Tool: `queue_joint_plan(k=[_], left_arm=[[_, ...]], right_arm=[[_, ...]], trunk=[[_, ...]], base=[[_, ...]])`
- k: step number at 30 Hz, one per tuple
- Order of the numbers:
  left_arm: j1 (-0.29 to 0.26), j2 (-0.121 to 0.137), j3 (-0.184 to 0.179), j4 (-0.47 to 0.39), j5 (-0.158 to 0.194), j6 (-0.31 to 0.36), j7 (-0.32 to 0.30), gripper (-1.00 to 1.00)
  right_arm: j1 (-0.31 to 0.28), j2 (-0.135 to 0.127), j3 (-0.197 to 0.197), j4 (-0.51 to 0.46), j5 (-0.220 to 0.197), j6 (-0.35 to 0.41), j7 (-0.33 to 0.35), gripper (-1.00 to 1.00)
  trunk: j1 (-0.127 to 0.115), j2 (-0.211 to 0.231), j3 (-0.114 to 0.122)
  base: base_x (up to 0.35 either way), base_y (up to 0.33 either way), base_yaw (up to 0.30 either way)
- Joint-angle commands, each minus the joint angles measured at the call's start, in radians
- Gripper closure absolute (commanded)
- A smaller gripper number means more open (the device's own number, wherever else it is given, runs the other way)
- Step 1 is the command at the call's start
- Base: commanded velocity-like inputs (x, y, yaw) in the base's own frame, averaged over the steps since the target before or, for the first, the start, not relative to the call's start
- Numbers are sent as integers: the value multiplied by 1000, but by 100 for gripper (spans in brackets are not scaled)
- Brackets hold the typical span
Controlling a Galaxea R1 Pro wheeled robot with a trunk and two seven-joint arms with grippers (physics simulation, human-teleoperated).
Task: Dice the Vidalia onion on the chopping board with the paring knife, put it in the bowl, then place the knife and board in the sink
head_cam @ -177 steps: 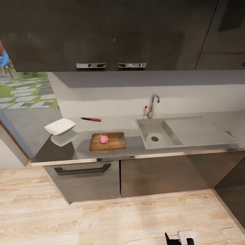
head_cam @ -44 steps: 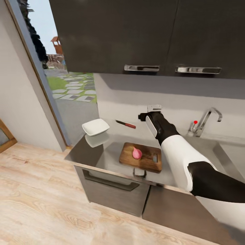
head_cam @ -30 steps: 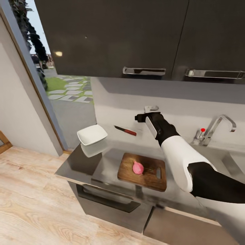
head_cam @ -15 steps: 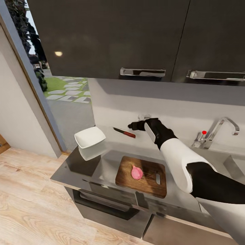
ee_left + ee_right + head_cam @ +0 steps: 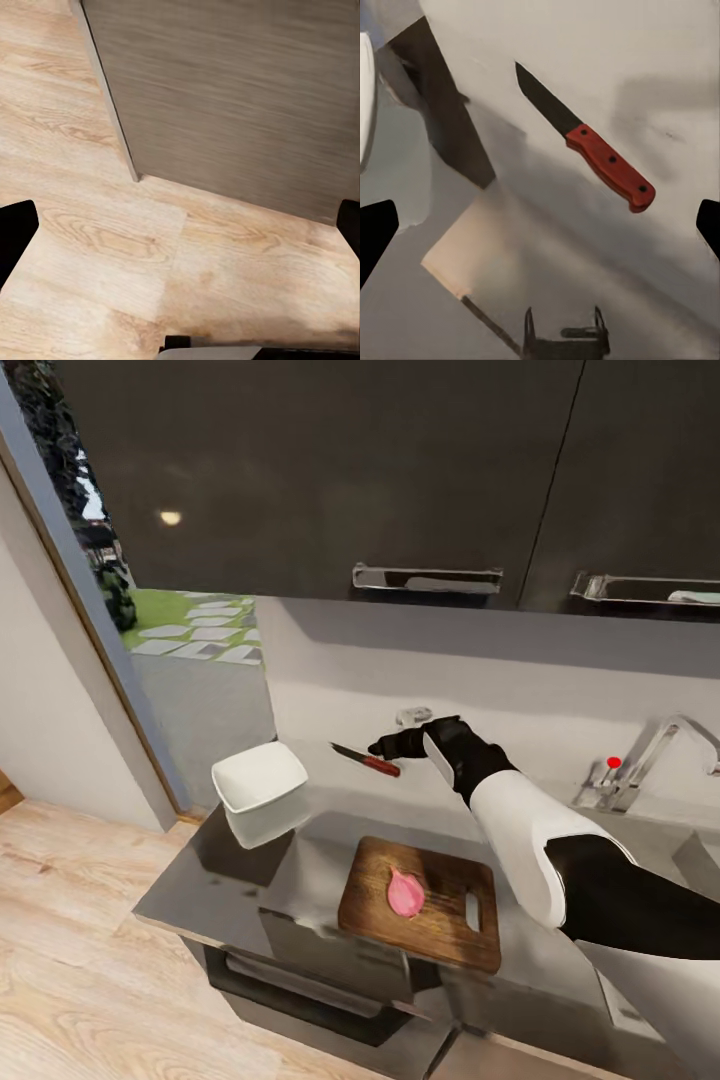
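Your right gripper [image 5: 385, 744], fingers spread wide, hangs mid-frame just beside the paring knife [image 5: 364, 760] lying unlabelled on the countertop [image 5: 330, 800], while your left gripper [image 5: 180, 225] is likewise parted over floor.

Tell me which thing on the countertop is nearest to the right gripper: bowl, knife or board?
The paring knife: the right gripper hovers beside its red handle, while the bowl and chopping board lie farther off.

My view cuts off the sink [image 5: 700, 850] and tap [image 5: 665, 745] at its edge; right gripper [image 5: 385, 745] fingertips too small to judge.
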Motion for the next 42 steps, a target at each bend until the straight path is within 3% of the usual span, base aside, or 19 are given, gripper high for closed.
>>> queue_joint_plan(k=[1,8,16,33,42], left_arm=[[0,1,-5,0,9,-2,4,-100],[0,-3,-5,8,8,-2,4,-100],[0,-5,-5,10,7,-2,3,-100],[0,-6,-5,11,8,-2,3,-100],[0,-6,-5,23,7,-2,3,-100]], right_arm=[[-1,0,1,2,16,4,17,-100],[-1,-13,2,16,25,2,43,-100],[-1,-15,1,62,26,-37,48,-100],[-1,-56,2,94,26,-87,51,-100],[2,-61,2,94,26,-90,53,-100]], trunk=[[1,-2,-2],[1,-2,-2],[1,-2,-4],[1,-2,-29],[1,-2,-43]], base=[[310,0,0],[304,0,0],[60,0,0],[6,0,0],[179,0,0]])
